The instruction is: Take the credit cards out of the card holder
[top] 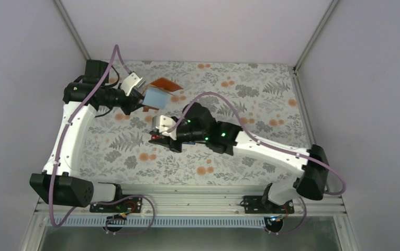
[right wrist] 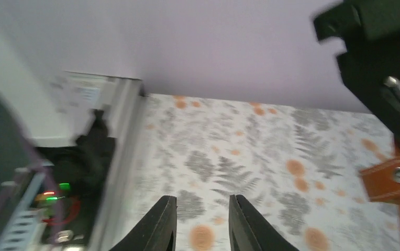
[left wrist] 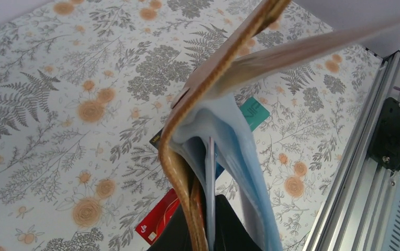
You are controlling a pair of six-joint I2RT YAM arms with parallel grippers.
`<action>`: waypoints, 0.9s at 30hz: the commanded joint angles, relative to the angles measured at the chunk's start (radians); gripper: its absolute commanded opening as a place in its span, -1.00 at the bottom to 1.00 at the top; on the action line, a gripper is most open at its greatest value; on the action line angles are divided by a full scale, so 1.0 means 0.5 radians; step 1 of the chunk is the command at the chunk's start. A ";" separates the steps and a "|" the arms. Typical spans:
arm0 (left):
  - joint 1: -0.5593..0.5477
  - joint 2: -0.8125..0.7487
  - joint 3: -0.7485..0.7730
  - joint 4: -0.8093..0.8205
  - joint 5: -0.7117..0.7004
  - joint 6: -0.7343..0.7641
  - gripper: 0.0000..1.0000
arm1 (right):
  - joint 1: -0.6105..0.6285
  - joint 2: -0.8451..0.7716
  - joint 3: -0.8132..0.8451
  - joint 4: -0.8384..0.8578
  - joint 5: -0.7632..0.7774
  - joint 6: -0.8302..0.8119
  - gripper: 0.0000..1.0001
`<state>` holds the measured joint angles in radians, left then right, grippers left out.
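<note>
Your table cover (top: 250,89) is white with grey ferns and orange blooms. Card holder (left wrist: 208,78): tan-brown leather with light stitching outside, pale grey-blue pockets inside. Its snap tab (right wrist: 391,180) reads orange-brown with a silver stud. On the cover you've got a teal card (left wrist: 254,112), a red card (left wrist: 158,222) with a white mark and a black card (left wrist: 158,137) with gold. Arms (top: 72,130) are white with black joints, cables (top: 115,55) purple.

Left arm (top: 68,140) and right arm (top: 276,151) — white shells, black joints — carry mauve cables (top: 116,52); green lights (top: 207,138) dot the right forearm; right gripper (right wrist: 201,201) has black fingers (right wrist: 158,230).
</note>
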<state>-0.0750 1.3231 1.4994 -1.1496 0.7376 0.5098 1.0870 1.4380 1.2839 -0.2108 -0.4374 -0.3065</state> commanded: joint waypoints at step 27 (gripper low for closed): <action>-0.007 -0.055 -0.135 -0.058 0.157 0.079 -0.95 | -0.476 0.339 0.168 0.699 0.574 0.159 -0.44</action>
<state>-0.0711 1.3231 1.4559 -1.1389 0.7586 0.5129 0.9150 1.6382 1.3090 0.1158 -0.1116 -0.2611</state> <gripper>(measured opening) 0.043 0.269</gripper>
